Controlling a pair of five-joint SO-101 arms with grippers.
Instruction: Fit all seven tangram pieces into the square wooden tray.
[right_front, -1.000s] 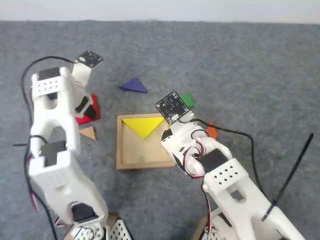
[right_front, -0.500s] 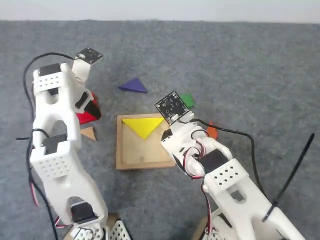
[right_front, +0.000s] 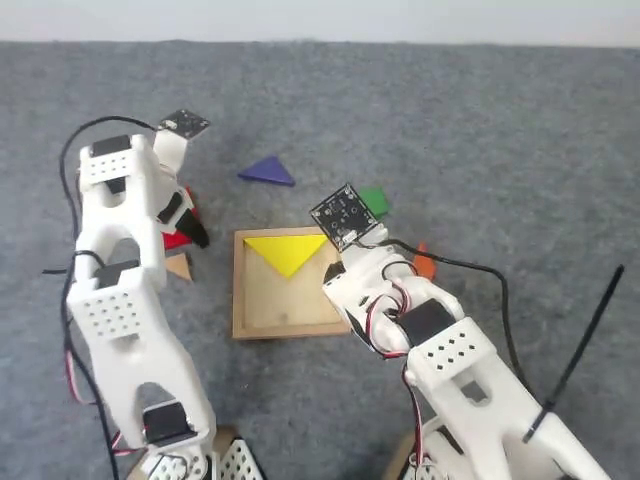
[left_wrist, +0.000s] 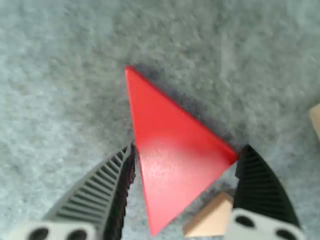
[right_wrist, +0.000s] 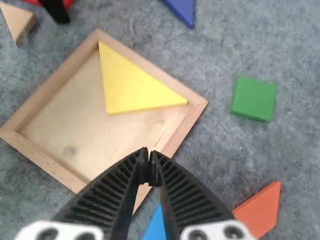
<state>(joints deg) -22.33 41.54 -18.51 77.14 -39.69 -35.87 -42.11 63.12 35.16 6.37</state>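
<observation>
A grey, felt-like mat (right_front: 500, 130) is spread over the table, and the square wooden tray (right_front: 239, 290) is seen lying flat on it, pale, with a raised rim. Inside it, one yellow triangle (right_front: 286, 250) is laid flat against the tray's far edge, its point towards the middle; the rest of the floor is bare wood. Outside the tray, a glossy red triangle (left_wrist: 172, 150) is found on the mat to the left, with a small unpainted wooden triangle (left_wrist: 210, 224) just beside it. A purple triangle (right_front: 267, 171) lies beyond the tray, a green square (right_front: 374, 200) near its far right corner, and an orange piece (right_front: 425, 263) to its right.

The left gripper (left_wrist: 189, 149) is pointed down over the red triangle, its ridged black jaws spread apart with one on either side of the piece; contact cannot be told. The right gripper (right_wrist: 148, 156) is held low above the tray's right rim, jaws pressed together with nothing between them, and a blue piece (right_wrist: 156, 227) is glimpsed beneath it.
</observation>
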